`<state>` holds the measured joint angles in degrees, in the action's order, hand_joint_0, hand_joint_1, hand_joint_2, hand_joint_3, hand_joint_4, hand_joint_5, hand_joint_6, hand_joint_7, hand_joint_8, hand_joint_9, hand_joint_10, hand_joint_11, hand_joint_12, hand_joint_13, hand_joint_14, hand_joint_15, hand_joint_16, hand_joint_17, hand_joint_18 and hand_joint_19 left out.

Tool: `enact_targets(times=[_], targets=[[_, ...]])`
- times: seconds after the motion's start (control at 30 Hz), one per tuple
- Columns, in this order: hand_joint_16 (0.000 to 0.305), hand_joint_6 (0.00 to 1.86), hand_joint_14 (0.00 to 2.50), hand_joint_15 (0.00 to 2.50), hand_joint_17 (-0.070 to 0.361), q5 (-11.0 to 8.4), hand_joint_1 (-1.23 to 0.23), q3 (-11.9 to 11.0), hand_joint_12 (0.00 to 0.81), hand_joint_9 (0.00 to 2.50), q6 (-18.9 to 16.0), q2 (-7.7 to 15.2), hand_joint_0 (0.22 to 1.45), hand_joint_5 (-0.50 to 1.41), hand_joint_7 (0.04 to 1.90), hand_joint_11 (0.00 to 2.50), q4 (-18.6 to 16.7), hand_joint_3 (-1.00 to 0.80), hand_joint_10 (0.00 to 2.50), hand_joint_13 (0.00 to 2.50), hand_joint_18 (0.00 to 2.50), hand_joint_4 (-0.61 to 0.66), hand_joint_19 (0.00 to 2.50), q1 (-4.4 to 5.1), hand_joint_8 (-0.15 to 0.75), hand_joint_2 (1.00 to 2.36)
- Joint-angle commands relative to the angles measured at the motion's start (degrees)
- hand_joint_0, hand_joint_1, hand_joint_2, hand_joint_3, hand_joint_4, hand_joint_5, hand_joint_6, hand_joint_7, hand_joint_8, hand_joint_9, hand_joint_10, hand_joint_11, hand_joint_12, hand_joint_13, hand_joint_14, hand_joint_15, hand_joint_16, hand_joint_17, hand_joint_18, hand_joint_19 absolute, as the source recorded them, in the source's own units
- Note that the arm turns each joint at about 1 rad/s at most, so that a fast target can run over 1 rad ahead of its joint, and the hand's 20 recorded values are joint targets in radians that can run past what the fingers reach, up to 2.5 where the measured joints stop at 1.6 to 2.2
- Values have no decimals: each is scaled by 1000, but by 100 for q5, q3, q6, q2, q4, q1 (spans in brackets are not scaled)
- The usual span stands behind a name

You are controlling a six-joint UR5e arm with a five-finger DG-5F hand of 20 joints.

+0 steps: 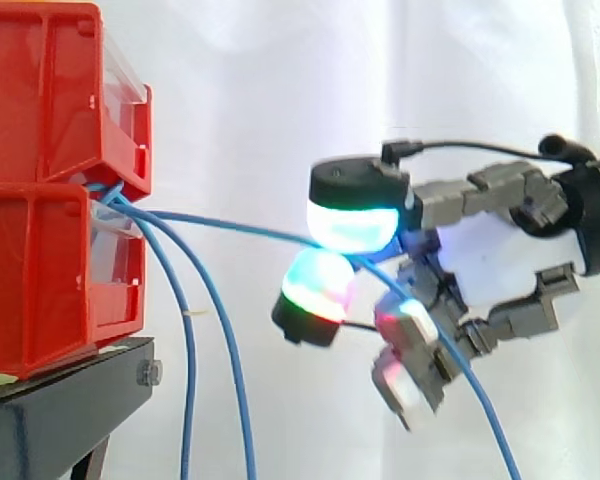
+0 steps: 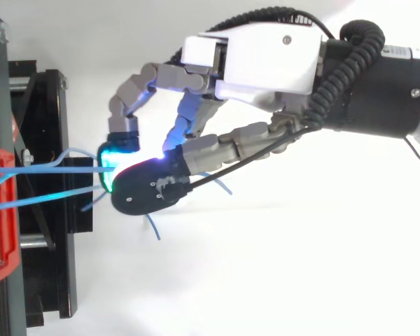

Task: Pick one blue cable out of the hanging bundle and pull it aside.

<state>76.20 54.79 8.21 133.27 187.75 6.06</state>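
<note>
the hand (image 1: 500, 258) pinches one blue cable (image 1: 235, 227) between its glowing pads (image 1: 352, 222), stretched from the red bins (image 1: 40, 250) well apart from two hanging cables (image 1: 188, 340); a harder pull could slip it free or tug the bins.

Bins (image 1: 35, 120) at 9 o'clock: red. Stand (image 1: 50, 415) at 7 o'clock: black. Cables (image 1: 230, 226): blue. Curtain (image 1: 280, 100): white. Hand (image 1: 490, 255): white palm, grey fingers (image 1: 450, 200); pads (image 1: 352, 225) cyan-green, red-white.
</note>
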Motion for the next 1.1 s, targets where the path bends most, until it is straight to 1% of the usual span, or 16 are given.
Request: enact_targets(times=[0.0,0.07,0.13,0.23,0.4,0.43,0.47,0.57,0.6,0.63,0.67,0.8,1.07], targets=[[60,927,21,586,136,0,-767,164,328,1241,-153,6,608,-75,1018,677,7,71,21,964,777,-199,476,0,230,1000],[61,923,23,587,138,0,-771,181,330,1245,-267,-3,592,-70,1035,665,7,63,22,950,762,-207,471,0,225,1067],[62,916,21,592,140,0,-779,181,337,1264,-311,-3,564,-60,1063,658,7,47,20,952,754,-234,465,0,220,1185],[64,912,21,602,143,-9,-788,190,338,1289,-364,-3,535,-52,1076,654,7,28,22,955,753,-257,455,0,220,1316],[65,903,22,602,146,0,-794,331,344,1314,-548,-3,505,-43,1098,650,-10,13,20,960,751,-266,445,9,219,1437],[65,900,22,604,146,0,-793,366,345,1316,-583,6,500,-40,1108,640,-10,14,22,960,749,-269,442,18,215,1455],[65,898,21,599,146,0,-792,463,344,1317,-742,6,499,-40,1119,640,-19,20,22,962,748,-265,452,18,212,1455],[65,894,21,613,147,44,-789,656,348,1331,-1181,6,490,-35,1135,646,-133,19,23,970,749,-265,448,44,215,1492],[65,893,23,619,147,62,-785,700,348,1332,-1322,6,488,-34,1139,645,-177,23,22,972,750,-263,448,44,216,1500],[66,892,23,618,148,79,-782,709,348,1336,-1418,6,477,-32,1144,643,-212,13,22,981,753,-265,449,53,217,1549],[66,892,21,627,148,79,-782,718,348,1337,-1497,6,476,-32,1145,642,-230,13,22,982,753,-263,449,53,211,1553],[66,891,23,627,149,79,-776,718,349,1347,-1515,6,463,-30,1152,650,-221,-1,23,995,763,-262,446,53,221,1616],[66,893,21,642,149,79,-770,718,352,1357,-1489,6,461,-30,1140,658,-221,-4,24,1007,770,-258,454,53,225,1623]])
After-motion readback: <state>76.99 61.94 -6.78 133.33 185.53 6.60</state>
